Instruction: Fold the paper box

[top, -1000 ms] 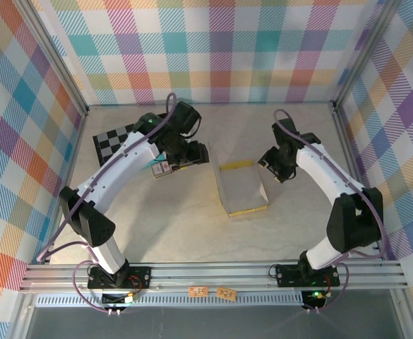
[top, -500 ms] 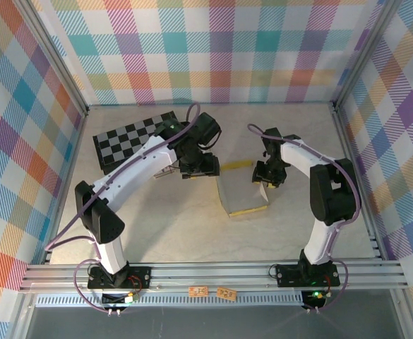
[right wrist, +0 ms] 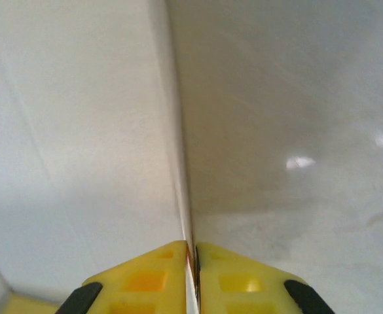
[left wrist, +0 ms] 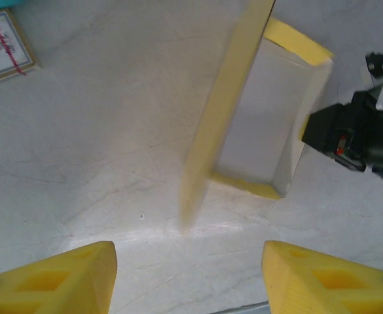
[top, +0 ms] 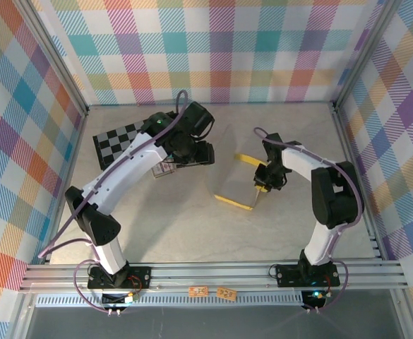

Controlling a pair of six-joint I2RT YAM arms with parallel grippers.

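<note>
The paper box [top: 236,179] lies mid-table as a shallow tray, pale inside with yellow end walls. Its left long wall [left wrist: 222,111] stands up, blurred. My right gripper [top: 261,182] is shut on the box's thin right wall [right wrist: 178,131], the sheet pinched between the yellow fingertips [right wrist: 192,252]. My left gripper [top: 195,152] hovers above the table just left of the box, wide open, with nothing between its fingers [left wrist: 188,261]. In the left wrist view the box [left wrist: 260,124] lies ahead, with the right gripper's black body [left wrist: 355,137] on its far side.
A black-and-white checkerboard [top: 116,140] lies at the back left, partly under the left arm. A small printed card [left wrist: 1,42] sits beside it near the left arm [top: 162,168]. Checkered walls enclose the table; bare marble surface lies in front of the box.
The box has swung clockwise, its near end now angled. The left gripper has barely moved, still just left of the box. The right gripper stays at the right wall.
</note>
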